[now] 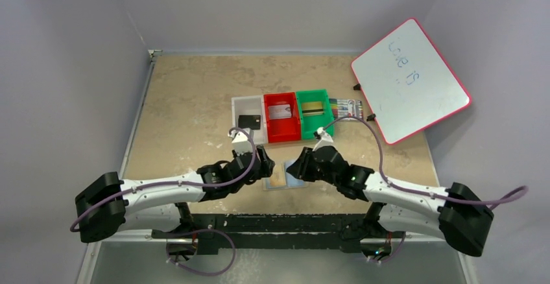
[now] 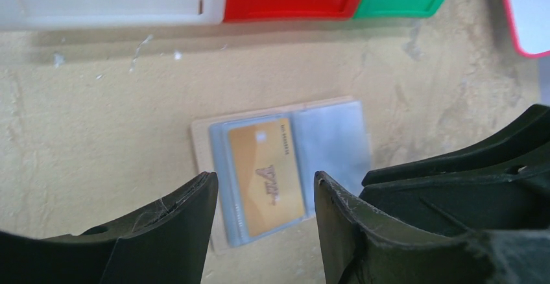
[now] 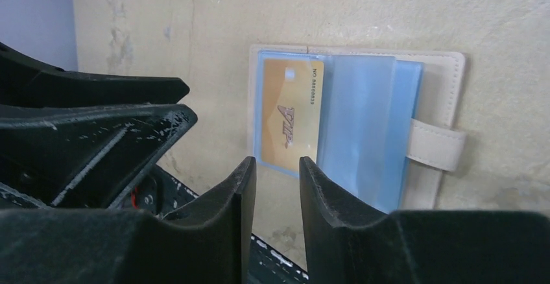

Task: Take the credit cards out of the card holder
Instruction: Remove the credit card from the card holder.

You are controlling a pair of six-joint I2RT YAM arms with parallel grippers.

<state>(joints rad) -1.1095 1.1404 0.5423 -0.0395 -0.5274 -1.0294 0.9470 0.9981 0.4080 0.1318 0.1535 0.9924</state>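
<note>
Lying open and flat on the counter (image 1: 188, 102), the card holder (image 1: 284, 179) sits close to the counter's near edge, between the two hands. It is a tan folding wallet with stitched edges. Two light-blue clear pockets (image 3: 363, 122) cover its inner face. A gold card (image 2: 264, 175) marked "VIP" fills the left pocket; the right pocket shows no card. A tan snap tab (image 3: 436, 144) projects from the right edge.

The opened holder's long axis runs left to right. The gold card's long axis runs near to far, so its print reads sideways.

The left hand (image 2: 263, 229) hangs at the holder's left side with its fingers well apart and nothing between them. In the left wrist view they frame the near end of the gold card. The right hand (image 3: 277, 196) hangs at the right side, its fingers (image 3: 227, 225) parted by a narrow gap only, with nothing in the gap. Neither hand touches the holder.

Bare counter separates the holder's far edge from a row of three bins: white bin (image 1: 246, 106), red bin (image 1: 285, 130) and green bin (image 1: 321, 122), each with a card in it. A striped marker pack (image 1: 346, 108) lies just right of the green bin. A red-framed whiteboard (image 1: 410, 80) occupies the far right corner. A black mounting rail (image 1: 292, 222) runs along the near side.
</note>
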